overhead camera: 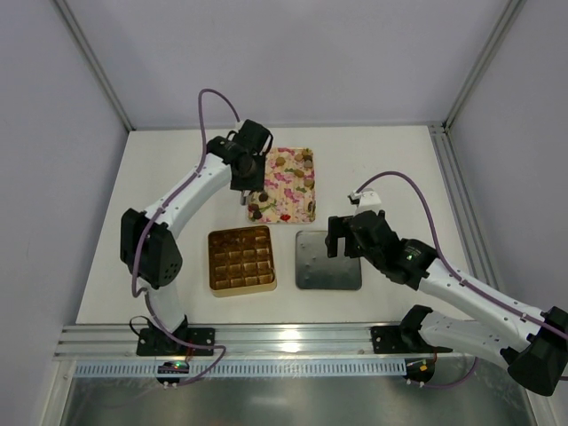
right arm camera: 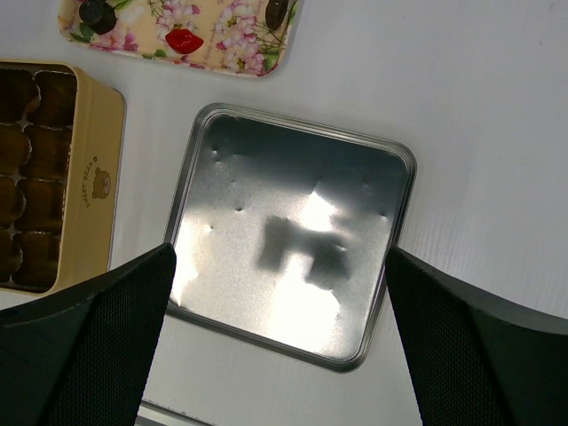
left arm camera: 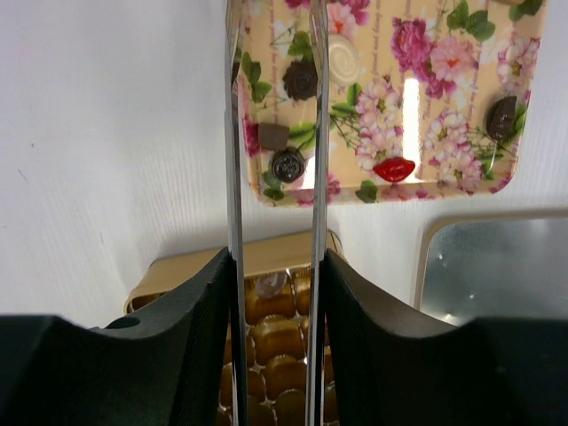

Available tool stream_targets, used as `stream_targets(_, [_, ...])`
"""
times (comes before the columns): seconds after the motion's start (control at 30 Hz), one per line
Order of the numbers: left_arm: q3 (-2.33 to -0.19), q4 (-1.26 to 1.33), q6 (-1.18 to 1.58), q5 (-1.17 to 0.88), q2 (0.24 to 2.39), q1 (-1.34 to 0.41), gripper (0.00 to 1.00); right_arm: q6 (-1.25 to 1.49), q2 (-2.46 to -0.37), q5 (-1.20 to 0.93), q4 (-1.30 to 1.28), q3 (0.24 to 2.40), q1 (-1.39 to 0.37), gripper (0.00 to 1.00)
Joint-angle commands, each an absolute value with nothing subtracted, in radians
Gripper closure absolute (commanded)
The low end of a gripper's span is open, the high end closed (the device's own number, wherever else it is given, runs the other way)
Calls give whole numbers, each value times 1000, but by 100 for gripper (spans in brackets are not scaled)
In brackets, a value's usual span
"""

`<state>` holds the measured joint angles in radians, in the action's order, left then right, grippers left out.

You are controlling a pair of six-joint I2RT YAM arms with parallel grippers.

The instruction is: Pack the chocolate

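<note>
the left gripper [overhead camera: 251, 197] hovers over the near-left corner of the floral tray [overhead camera: 295, 176], jaws a narrow gap apart, seemingly gripping nothing. chocolate pieces [overhead camera: 257, 210] lie at that corner. the gold box [overhead camera: 244, 288] sits toward the table's near edge, beside the silver lid [overhead camera: 328, 262], which lies under the wide-open right gripper [overhead camera: 342, 235].

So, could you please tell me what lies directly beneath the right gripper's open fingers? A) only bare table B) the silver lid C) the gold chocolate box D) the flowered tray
B: in the right wrist view the silver lid fills the space between the spread fingers of the right gripper, with the gold box off to one side.
</note>
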<state>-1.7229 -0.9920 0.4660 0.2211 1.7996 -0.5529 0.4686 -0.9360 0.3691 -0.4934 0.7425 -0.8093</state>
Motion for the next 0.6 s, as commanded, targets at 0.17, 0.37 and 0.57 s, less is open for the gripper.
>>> stream_targets(0.17, [-1827, -914, 405, 218, 1914, -512, 59, 443, -933, 364, -457, 773, -799, 0])
stream_targets(0.37, [-1841, -900, 396, 218, 1954, -503, 60, 433, -937, 365, -453, 767, -790, 0])
stream_targets(0.57, [-1855, -894, 394, 210, 1990, -497, 60, 426, -943, 361, -446, 762, -781, 0])
